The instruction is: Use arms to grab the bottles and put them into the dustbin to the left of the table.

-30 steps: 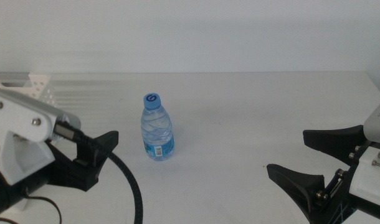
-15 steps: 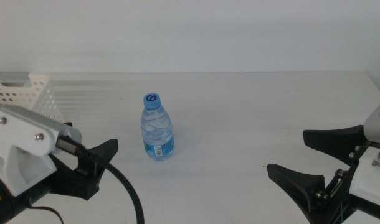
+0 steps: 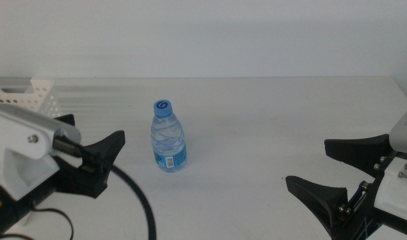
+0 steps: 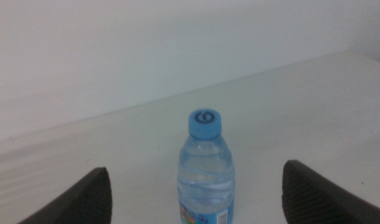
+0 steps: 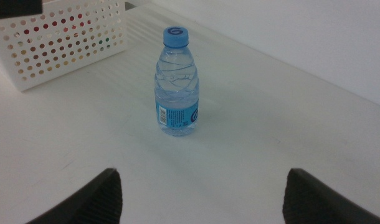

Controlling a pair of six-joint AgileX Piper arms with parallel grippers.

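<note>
Since a second ago my left gripper (image 3: 90,150) has shifted slightly | jaws spread, facing upright water bottle (image 3: 168,137) mid-table (image 3: 270,127) | right gripper (image 3: 340,173) waits spread | dustbin (image 3: 23,93) far-left | risk: a jaw tip clips the bottle, toppling it

water bottle (image 4: 205,168) upright on table (image 4: 314,106) | left tool (image 4: 196,196) jaws apart, flanking it

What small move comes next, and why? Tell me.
Probably ease the left gripper forward toward the water bottle. It stands upright on the table, centred between that gripper's open fingers in the left wrist view but not yet between them. The right gripper waits open.
</note>
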